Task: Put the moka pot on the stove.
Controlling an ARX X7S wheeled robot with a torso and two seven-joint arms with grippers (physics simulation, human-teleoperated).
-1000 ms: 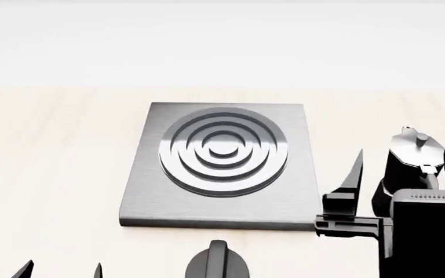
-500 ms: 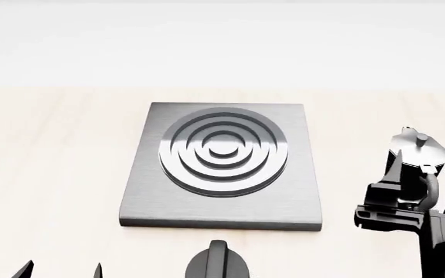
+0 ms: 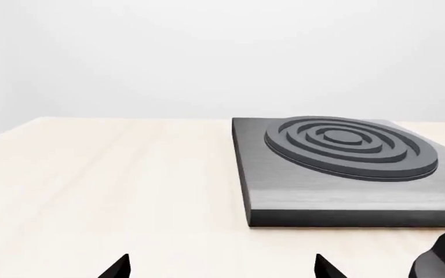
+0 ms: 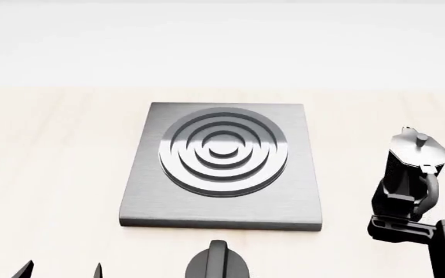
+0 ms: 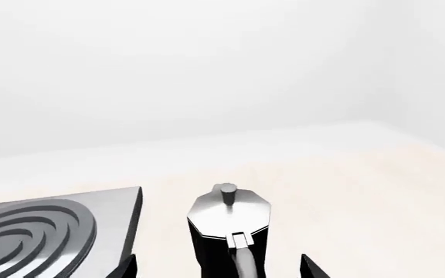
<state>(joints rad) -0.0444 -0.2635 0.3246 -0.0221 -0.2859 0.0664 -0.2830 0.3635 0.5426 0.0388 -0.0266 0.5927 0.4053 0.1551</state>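
While my left gripper (image 3: 221, 267) idles with jaws wide by the black knob (image 4: 218, 263), my right gripper (image 5: 217, 267), spread wide, flanks the moka pot (image 4: 412, 165), standing upright on bare tabletop (image 4: 53, 162) beside the stove (image 4: 222, 165).

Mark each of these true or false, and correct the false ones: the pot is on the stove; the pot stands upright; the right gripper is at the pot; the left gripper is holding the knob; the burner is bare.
1. The pot is on the stove. False: it stands on the table, to the stove's right.
2. The pot stands upright. True: lid and knob on top.
3. The right gripper is at the pot. True: the right wrist view shows a fingertip on each side of the pot.
4. The left gripper is holding the knob. False: its fingertips are spread with nothing between them.
5. The burner is bare. True.
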